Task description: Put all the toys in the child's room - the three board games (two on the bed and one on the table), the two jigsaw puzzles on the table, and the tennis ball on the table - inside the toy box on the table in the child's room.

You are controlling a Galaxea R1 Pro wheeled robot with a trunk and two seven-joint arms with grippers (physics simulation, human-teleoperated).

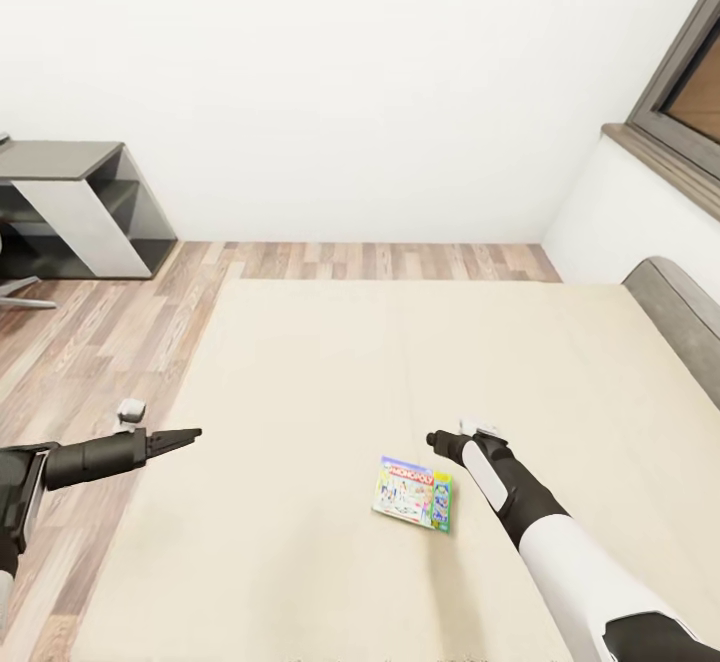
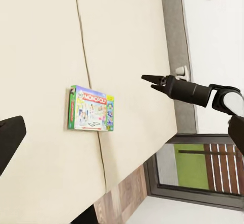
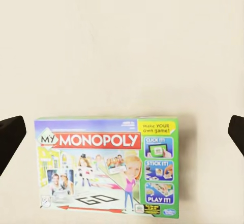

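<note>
One board game (image 1: 412,492), a green-edged "My Monopoly" box, lies flat on the beige mattress of the bed (image 1: 330,362). My right gripper (image 1: 435,438) hovers just above and beyond the box, open, with its fingertips (image 3: 10,137) wide apart on either side of the box (image 3: 107,165). My left gripper (image 1: 193,433) hangs over the bed's left edge, well left of the game, open and empty. From the left wrist I see the box (image 2: 90,108) and the right gripper (image 2: 147,78) above the mattress. The toy box, table, jigsaw puzzles and tennis ball are out of view.
A dark grey shelf unit (image 1: 85,202) stands against the wall at the back left on the wooden floor (image 1: 90,342). The grey headboard (image 1: 680,312) is at the right, below a window (image 1: 690,92). A white wall runs behind the bed.
</note>
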